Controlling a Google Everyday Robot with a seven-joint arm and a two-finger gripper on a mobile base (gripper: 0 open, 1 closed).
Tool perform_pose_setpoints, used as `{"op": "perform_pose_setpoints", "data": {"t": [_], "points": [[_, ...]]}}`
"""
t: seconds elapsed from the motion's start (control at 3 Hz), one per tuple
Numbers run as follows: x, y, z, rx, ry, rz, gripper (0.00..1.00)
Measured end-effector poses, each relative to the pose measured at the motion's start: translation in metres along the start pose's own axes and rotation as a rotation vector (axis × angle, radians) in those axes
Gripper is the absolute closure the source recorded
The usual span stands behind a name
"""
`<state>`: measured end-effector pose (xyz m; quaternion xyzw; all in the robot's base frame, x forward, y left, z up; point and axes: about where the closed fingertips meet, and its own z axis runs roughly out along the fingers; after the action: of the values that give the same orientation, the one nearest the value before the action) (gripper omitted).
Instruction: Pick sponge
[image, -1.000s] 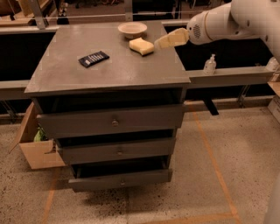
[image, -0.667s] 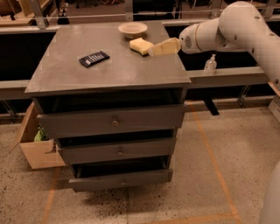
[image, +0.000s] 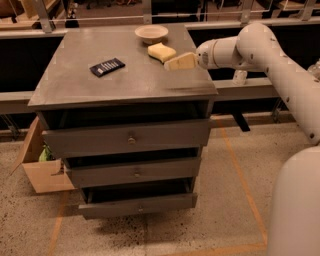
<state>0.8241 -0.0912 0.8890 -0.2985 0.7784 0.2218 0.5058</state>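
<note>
The pale yellow sponge lies on the grey cabinet top near its far right corner, just in front of the bowl. My gripper comes in from the right on a white arm. Its tip sits just to the right of and in front of the sponge, close to it, low over the top.
A round beige bowl stands behind the sponge at the far edge. A dark flat remote-like item lies left of centre. The cabinet has three partly open drawers. A cardboard box stands on the floor at the left.
The arm has moved left and nearer, bringing the gripper over the cabinet's right side, close beside the sponge. The sponge, bowl and dark item have not moved.
</note>
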Motion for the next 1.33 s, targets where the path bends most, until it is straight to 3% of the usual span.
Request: {"op": "perform_pose_setpoints", "data": {"t": [0.67, 1.33], "points": [[-0.010, -0.016, 0.048, -0.009, -0.056, -0.072, 0.00], [-0.014, -0.015, 0.097, 0.003, -0.075, -0.070, 0.00]]}}
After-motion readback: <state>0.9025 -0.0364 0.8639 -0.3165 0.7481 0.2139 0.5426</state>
